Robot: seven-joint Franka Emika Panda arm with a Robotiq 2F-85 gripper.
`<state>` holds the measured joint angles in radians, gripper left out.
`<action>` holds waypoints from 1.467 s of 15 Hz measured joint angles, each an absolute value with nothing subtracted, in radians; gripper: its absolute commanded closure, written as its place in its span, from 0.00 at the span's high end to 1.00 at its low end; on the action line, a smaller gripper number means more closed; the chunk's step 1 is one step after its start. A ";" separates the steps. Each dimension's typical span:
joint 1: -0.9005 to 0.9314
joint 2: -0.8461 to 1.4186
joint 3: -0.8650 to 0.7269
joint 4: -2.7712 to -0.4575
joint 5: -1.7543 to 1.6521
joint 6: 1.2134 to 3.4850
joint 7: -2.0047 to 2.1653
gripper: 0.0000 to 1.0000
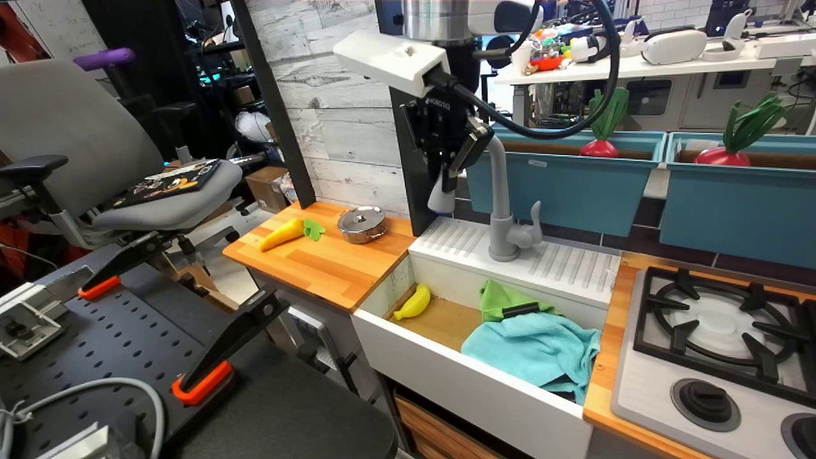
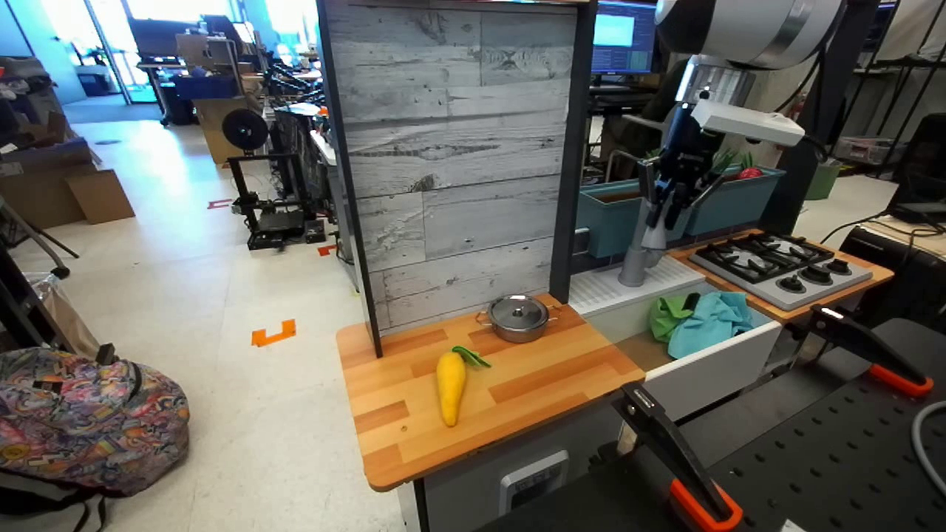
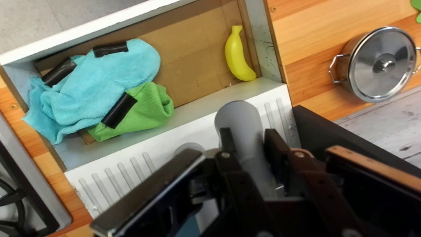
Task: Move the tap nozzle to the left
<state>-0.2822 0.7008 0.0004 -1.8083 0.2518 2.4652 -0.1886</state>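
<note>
The tap nozzle is a pale grey gooseneck spout. Its flared, downturned end hangs left of its upright tube, over the left part of the white drainboard. The end also shows in an exterior view and in the wrist view. The spout rises from a grey base with a small lever handle. My gripper has its two fingers on either side of the nozzle end, and the nozzle fills the gap. In both exterior views the gripper hides the spout's upper bend.
The white ribbed drainboard borders the sink, which holds a banana and blue and green cloths. A dark post stands close left of the nozzle. Blue planters stand behind. A pot stands on the wooden counter.
</note>
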 measured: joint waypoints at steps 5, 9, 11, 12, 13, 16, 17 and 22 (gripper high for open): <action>-0.267 0.721 0.092 -1.770 0.362 2.499 -0.123 0.68; -0.245 0.724 0.133 -1.758 0.402 2.508 -0.111 0.97; -0.246 0.725 0.135 -1.762 0.408 2.508 -0.112 1.00; -0.246 0.726 0.135 -1.762 0.414 2.508 -0.112 1.00; -0.246 0.726 0.136 -1.762 0.418 2.508 -0.114 1.00; -0.246 0.726 0.138 -1.766 0.420 2.515 -0.124 1.00; -0.246 0.722 0.139 -1.773 0.420 2.525 -0.132 1.00; -0.242 0.617 0.139 -1.930 0.384 2.559 -0.212 1.00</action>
<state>-0.2417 0.6168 0.1385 -1.9301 0.3842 2.5588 -0.2123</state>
